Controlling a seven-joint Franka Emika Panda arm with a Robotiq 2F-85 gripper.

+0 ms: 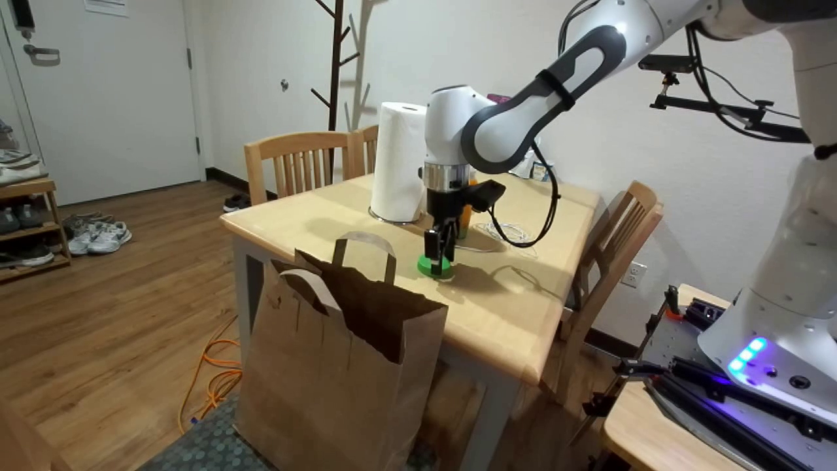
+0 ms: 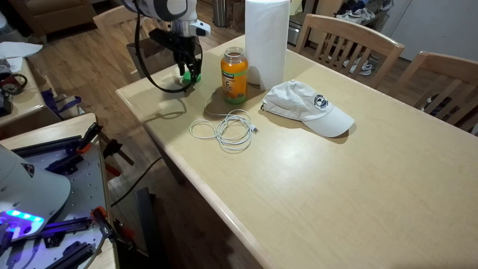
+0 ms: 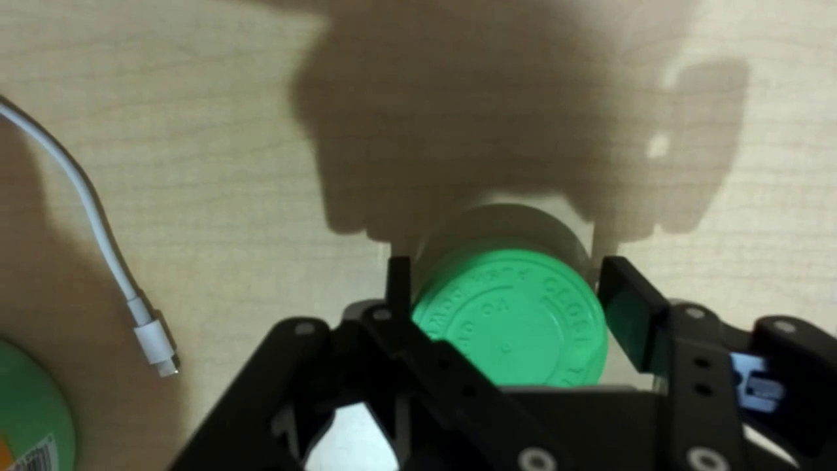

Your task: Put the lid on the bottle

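The green round lid (image 3: 516, 333) lies flat on the table between my fingers. It also shows in both exterior views (image 1: 425, 265) (image 2: 188, 76), partly behind a finger. My gripper (image 3: 505, 275) points down with its tips at table level, one finger on each side of the lid. The left finger looks against the lid's edge; a narrow wedge of table shows between the lid and the right finger. The orange bottle (image 2: 234, 78) stands upright with its mouth uncovered. In an exterior view the gripper mostly hides it (image 1: 465, 221); its green bottom part (image 3: 33, 399) shows in the wrist view's corner.
A tall white paper towel roll (image 2: 266, 45) stands beside the bottle. A white cable (image 2: 231, 132) lies coiled near it, its plug end (image 3: 153, 340) close to the lid. A white cap (image 2: 306, 106) lies on the table. A brown paper bag (image 1: 333, 366) stands at the table's edge.
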